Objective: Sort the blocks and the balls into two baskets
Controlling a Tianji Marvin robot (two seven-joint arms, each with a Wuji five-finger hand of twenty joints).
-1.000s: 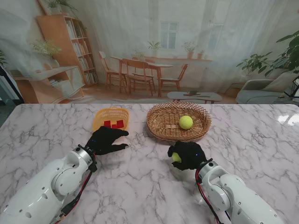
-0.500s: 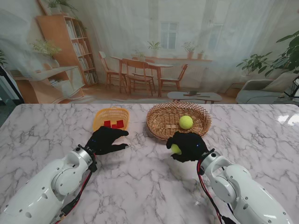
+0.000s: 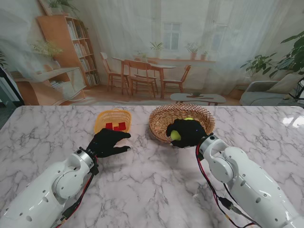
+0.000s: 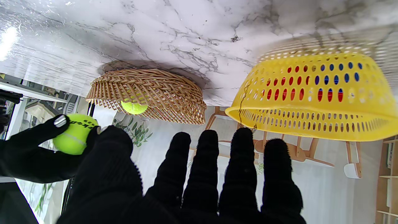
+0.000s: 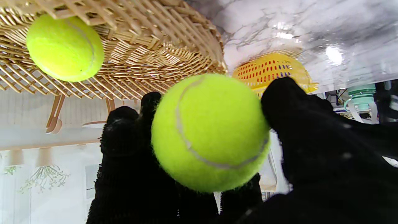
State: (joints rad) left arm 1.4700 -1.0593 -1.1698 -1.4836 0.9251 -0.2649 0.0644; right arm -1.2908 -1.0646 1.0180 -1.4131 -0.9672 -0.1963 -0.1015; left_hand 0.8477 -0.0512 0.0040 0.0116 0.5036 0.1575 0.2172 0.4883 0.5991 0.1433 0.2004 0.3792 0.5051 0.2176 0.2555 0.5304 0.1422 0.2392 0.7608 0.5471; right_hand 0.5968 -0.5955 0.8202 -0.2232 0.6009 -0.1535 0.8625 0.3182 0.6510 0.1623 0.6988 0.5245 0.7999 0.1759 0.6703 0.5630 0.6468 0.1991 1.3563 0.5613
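One fuzzy round ball (image 3: pixel 176 135) clamped in right hand (image 3: pixel 186 132) over woven wicker basket (image 3: pixel 159 124); left hand (image 3: pixel 107 142) splayed

a robot test bench dressed up as a home. the work surface is a white marble-patterned table (image 3: pixel 142 190), and straight beyond the hands, at its far edge, hangs a printed backdrop (image 3: pixel 152 52) of a cosy dining room: wooden bookshelf (image 3: pixel 66 47), table and chairs (image 3: pixel 142 73), potted plants, soft window light, all flat and slightly hazy like a picture. off past the right hand, in the right wrist view, the print ends and real clutter shows, a green bottle (image 5: pixel 360 96) and dark equipment. exposed cables (image 3: pixel 209 190) trail along the robot arm.
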